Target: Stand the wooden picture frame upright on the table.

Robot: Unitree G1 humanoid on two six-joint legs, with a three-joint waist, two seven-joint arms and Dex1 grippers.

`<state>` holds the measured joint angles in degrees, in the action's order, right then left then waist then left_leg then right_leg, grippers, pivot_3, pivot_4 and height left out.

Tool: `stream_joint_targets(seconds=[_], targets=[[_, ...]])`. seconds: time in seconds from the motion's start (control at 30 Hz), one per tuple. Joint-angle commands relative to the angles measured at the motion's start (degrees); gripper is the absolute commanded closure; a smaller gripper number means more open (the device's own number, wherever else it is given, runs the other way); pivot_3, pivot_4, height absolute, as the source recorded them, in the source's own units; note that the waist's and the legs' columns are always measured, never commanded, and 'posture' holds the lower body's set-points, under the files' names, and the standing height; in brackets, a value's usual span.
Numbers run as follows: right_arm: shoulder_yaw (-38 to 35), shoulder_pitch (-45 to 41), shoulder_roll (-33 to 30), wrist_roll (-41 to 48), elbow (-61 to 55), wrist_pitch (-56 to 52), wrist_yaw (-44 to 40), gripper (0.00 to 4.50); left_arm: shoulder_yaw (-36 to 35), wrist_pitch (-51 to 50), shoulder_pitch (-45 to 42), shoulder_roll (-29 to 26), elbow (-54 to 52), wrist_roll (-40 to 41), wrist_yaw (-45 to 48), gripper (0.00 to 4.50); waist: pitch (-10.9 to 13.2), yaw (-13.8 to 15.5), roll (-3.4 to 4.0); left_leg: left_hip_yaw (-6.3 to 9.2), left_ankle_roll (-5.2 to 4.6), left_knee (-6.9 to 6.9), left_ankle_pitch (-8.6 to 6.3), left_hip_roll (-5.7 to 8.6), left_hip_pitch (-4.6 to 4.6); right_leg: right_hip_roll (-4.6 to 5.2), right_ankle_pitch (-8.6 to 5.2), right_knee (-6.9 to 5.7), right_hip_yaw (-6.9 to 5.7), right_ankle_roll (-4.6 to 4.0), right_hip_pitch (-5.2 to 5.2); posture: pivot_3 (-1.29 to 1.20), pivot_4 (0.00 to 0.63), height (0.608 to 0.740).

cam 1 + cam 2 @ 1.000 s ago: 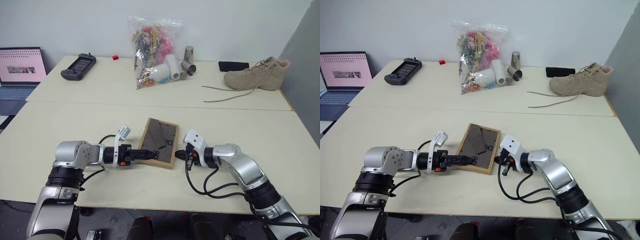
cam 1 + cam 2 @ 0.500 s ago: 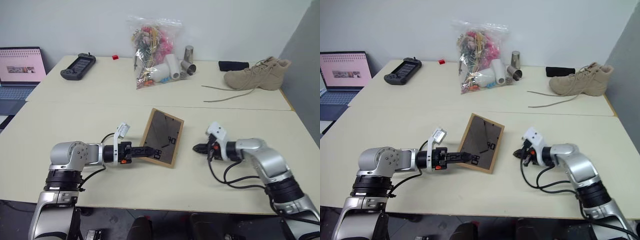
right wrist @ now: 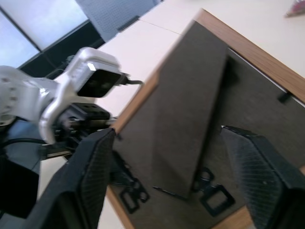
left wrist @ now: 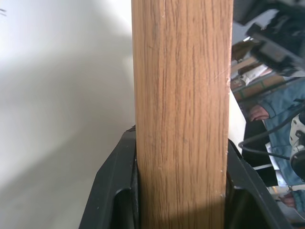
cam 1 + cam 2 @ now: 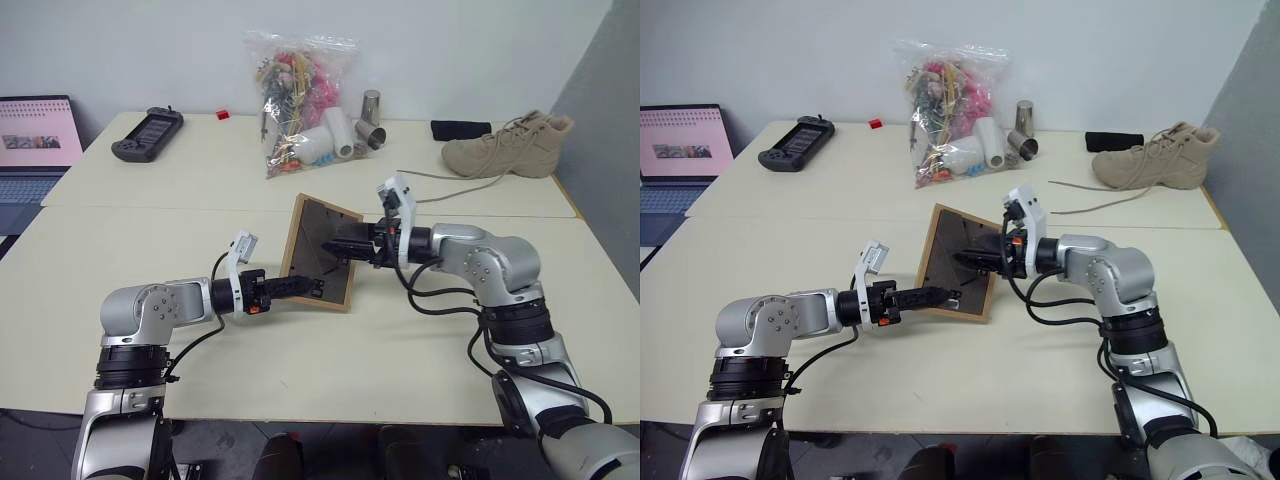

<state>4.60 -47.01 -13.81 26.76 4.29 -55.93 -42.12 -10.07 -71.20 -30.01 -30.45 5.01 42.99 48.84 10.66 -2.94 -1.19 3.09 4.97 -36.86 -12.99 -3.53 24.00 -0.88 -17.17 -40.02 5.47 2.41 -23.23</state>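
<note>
The wooden picture frame (image 5: 312, 228) is tipped up on its lower edge on the table (image 5: 400, 340), its dark back panel toward me. My left gripper (image 5: 305, 287) is shut on the frame's lower left part. In the left wrist view the light-wood edge (image 4: 181, 95) sits clamped between both black fingers (image 4: 114, 191). My right gripper (image 5: 338, 248) is open at the back panel. In the right wrist view its fingers (image 3: 90, 176) are spread wide on either side of the fold-out stand (image 3: 190, 124), which lies against the panel.
On the far table section stand a clear bag of mixed items (image 5: 300, 100), metal cups (image 5: 370, 105), a tan boot (image 5: 510, 145) with a trailing lace, a black controller (image 5: 147, 133) and a small red piece (image 5: 222, 114). A laptop (image 5: 35, 140) is at the far left.
The frame has been raised and turned a little. My right gripper has left the table beside the frame, risen to the back panel and opened. The left gripper has closed further.
</note>
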Motion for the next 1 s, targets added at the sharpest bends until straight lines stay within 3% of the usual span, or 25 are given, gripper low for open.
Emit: stream_joint_targets(seconds=[0.03, 0.57, 1.0], targets=[[0.51, -1.33, 1.19, -1.54, 0.23, 2.84, 2.32, 0.06, -2.75, 0.48, -0.16, 0.41, -4.07, 3.25, -0.46, 3.20, 0.00, -0.12, 0.00, 0.00, 0.00, 0.01, 0.00, -0.01, 0.00, 0.00, 0.00, 0.00, 0.00, 0.00, 0.00, 0.00, 0.150, 0.740], [2.78, 0.55, 4.58, 5.42, -10.31, -1.22, 0.27, 0.06, -2.81, 0.98, 0.23, 0.44, -5.14, 4.48, -2.35, 3.20, 0.00, -0.32, 0.00, 0.02, 0.00, 0.04, 0.00, -0.04, -0.02, -0.03, 0.00, -0.01, -0.02, 0.00, -0.01, 0.00, 0.150, 0.740], [-4.59, 5.02, -2.03, 16.12, -16.97, -9.90, -3.05, 0.06, -3.10, 1.00, 1.18, 0.21, -4.99, 4.80, -3.55, 3.20, 0.01, -0.32, 0.00, 0.02, 0.00, 0.05, 0.00, -0.06, -0.02, -0.05, 0.00, 0.01, -0.02, 0.00, -0.01, 0.00, 0.150, 0.740]])
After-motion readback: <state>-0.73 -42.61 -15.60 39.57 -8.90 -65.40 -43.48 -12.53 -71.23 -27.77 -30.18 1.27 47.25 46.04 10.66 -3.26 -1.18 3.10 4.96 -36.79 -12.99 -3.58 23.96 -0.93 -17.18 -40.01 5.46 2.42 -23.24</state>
